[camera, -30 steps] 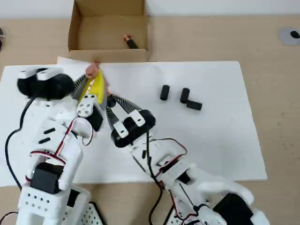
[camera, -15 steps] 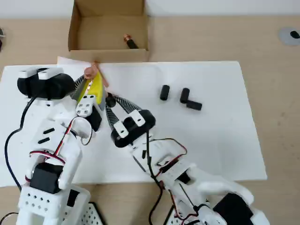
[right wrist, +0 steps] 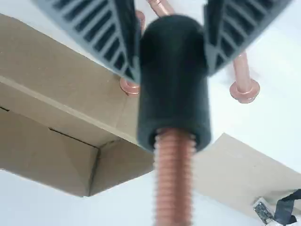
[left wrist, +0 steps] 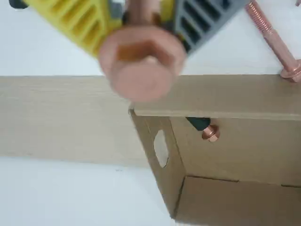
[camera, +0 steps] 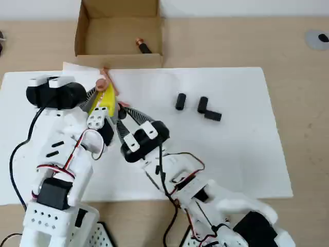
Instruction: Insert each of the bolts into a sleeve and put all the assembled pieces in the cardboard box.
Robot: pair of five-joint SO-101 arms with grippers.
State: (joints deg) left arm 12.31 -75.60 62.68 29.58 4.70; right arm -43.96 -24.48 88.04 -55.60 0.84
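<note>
High view: left claw (camera: 103,88) clamps a bolt (camera: 101,82) near the desk's (camera: 298,51) back edge, before the box (camera: 79,36). Left wrist view: bolt head pinched tight. Right wrist view: right claw (right wrist: 171,37) squeezes a sleeve (right wrist: 174,80), threads entering it; tilt could jam them or drop the sleeve.

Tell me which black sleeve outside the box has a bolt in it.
The sleeve clamped in the right hand: a copper bolt enters its end. The three sleeves on the white sheet lie loose, without bolts.
</note>
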